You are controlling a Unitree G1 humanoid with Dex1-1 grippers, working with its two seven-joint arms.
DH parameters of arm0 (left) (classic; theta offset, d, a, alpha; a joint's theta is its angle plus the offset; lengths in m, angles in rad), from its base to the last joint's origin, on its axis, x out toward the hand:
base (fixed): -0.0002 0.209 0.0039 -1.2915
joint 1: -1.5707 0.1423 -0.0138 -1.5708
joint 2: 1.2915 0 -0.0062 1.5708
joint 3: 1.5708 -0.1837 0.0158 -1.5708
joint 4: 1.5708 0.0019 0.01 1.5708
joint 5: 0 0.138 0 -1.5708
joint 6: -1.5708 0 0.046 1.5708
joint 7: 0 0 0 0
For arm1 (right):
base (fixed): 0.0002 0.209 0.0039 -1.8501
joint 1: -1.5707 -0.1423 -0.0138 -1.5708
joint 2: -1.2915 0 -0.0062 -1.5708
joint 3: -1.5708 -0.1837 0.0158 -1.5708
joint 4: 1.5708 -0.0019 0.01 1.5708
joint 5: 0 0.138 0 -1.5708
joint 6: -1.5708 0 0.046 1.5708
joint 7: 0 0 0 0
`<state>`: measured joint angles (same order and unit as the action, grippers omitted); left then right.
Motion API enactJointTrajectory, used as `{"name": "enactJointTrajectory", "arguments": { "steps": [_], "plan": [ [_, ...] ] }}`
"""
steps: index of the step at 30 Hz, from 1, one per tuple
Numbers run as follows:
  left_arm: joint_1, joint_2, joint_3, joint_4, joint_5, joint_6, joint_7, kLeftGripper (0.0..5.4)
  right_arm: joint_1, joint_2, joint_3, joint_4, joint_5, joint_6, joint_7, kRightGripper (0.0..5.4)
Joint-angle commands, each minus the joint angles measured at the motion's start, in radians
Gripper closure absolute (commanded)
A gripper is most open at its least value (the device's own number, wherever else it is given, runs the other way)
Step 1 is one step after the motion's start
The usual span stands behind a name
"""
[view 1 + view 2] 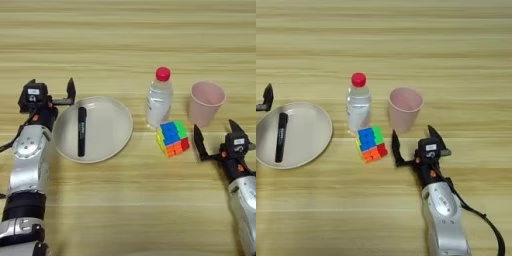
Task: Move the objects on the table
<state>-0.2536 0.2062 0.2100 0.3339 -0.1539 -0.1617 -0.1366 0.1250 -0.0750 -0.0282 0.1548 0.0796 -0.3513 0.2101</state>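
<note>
Objects stand mid-table: clear plastic bottle with red cap (159, 101), pink cup (206, 102) to its right, multicoloured puzzle cube (172, 138) just in front; slim black marker pen (81, 131) lies on the round cream plate (112, 125). Left gripper (52, 92) and right gripper (412, 140) are spread wide, empty. Reaching for the cube risks toppling the bottle or cup.

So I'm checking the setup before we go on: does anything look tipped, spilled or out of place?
Nothing is tipped or spilled. The bottle and pink cup stand upright, with the cube just in front of them. The one oddity is the marker, which lies on the plate.
</note>
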Motion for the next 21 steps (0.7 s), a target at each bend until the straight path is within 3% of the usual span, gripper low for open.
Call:
{"name": "enactJointTrajectory", "arguments": {
  "steps": [1, 7, 14, 21],
  "plan": [
    [0.004, -0.001, -0.021, -0.027, 0.014, 0.044, 0.001, 0.00, 0.064, -0.007, 0.016, -0.091, 0.008, 0.042, 0.011, 0.06],
    [0.059, -0.005, -0.071, -0.174, 0.026, 0.150, 0.004, 0.00, 0.103, -0.007, 0.010, -0.139, 0.019, 0.059, 0.010, 0.06],
    [0.184, -0.006, -0.111, -0.499, 0.007, 0.424, 0.014, 0.00, 0.103, -0.005, 0.003, -0.144, 0.028, 0.063, 0.002, 0.06],
    [0.261, 0.002, -0.116, -0.697, 0.008, 0.615, 0.023, 0.00, 0.106, -0.006, 0.003, -0.137, 0.035, 0.061, 0.008, 0.06]
  ]
}}
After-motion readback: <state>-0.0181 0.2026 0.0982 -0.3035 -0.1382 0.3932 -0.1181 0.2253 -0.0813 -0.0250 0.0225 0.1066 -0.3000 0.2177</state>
